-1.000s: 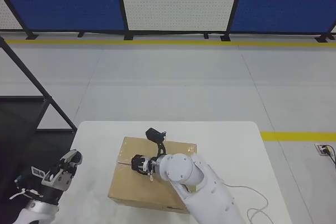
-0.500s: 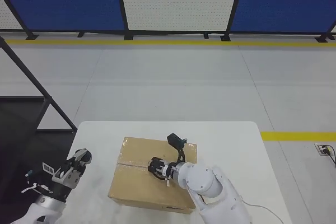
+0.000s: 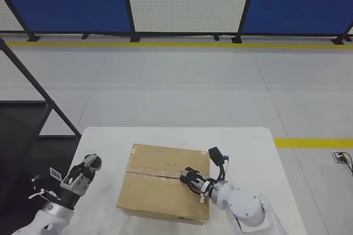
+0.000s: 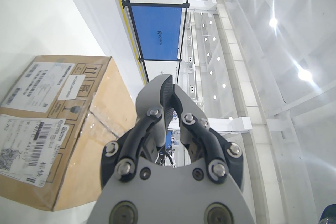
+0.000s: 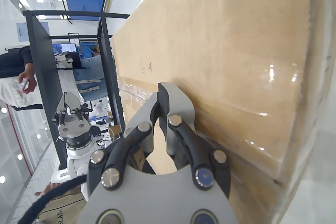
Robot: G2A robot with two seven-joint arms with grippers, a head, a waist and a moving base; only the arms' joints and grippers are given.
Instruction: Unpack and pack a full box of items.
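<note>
Cardboard box (image 3: 159, 176) leaves bare table (image 3: 253, 153) either side.

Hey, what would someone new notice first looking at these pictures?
A closed cardboard box, its top seam taped, sits in the middle of the white table. The right end effector, shut, is down at that seam near the box's right side. The left end effector, also shut, hangs off to the box's left, apart from it.
</note>
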